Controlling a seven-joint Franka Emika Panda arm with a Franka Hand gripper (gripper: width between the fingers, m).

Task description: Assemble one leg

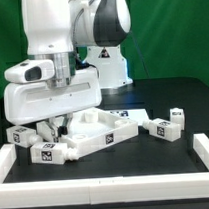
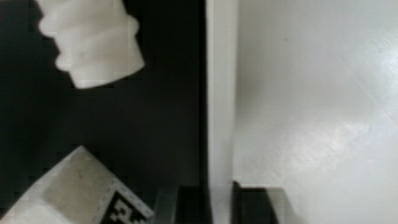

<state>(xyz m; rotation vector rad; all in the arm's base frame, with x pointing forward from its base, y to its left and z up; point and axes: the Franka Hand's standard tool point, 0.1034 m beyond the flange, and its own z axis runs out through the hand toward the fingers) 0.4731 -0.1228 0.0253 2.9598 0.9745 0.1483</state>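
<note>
Since each leg [image 1: 47, 151] looks like a small, stiff, probably light block with smooth faces, a pinch across its two long flat sides near the middle should hold it. Two legs lie just beside the panel [image 1: 87, 144] near the end effector [image 1: 59, 123], and two more lie off the panel's opposite end. The fingers [image 2: 183, 205] straddle the panel's raised rim and clamp it.

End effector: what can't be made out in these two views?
- Exterior view: the end effector tips are lost in shadow behind a leg and the panel rim. It is nearly shut, though, and holds the rim.
- Wrist view: the white threaded piece is blurred and cut off by the picture edge.
- Wrist view: the tag is cut off by the picture edge and unreadable.
- Exterior view: the leg tags are too small to read.
</note>
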